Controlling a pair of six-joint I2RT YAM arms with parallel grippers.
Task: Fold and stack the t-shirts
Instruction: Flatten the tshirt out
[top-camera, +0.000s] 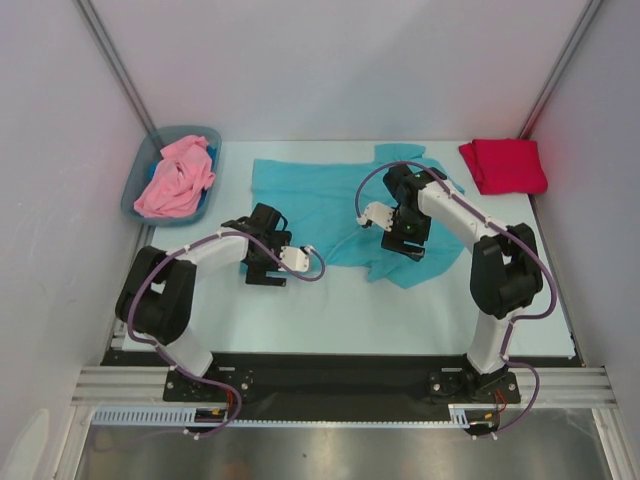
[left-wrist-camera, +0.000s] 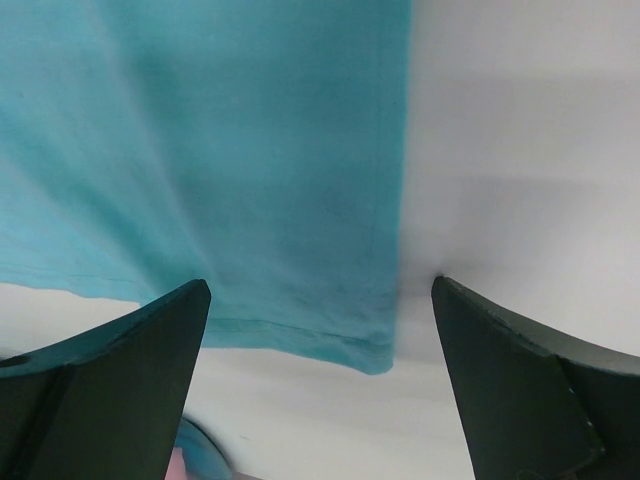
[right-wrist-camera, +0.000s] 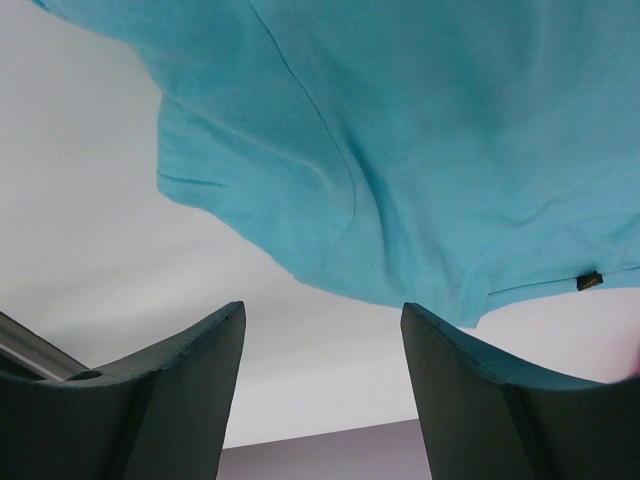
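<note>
A teal t-shirt (top-camera: 320, 195) lies spread across the middle of the table. My left gripper (top-camera: 262, 245) hovers at its near left corner, open; the left wrist view shows the hem corner (left-wrist-camera: 300, 150) just beyond the wide-apart fingers (left-wrist-camera: 150, 360), with nothing between them. My right gripper (top-camera: 405, 238) hangs over the shirt's near right part, open too; the teal t-shirt (right-wrist-camera: 420, 120) edge lies ahead of its empty gripper (right-wrist-camera: 323, 320). A red t-shirt (top-camera: 503, 165) lies folded at the back right. A pink t-shirt (top-camera: 175, 178) sits crumpled in the bin.
The grey-blue plastic bin (top-camera: 190, 131) stands at the back left against the wall. White walls close in the table on three sides. A small dark label (right-wrist-camera: 590, 281) shows at the teal shirt's neckline.
</note>
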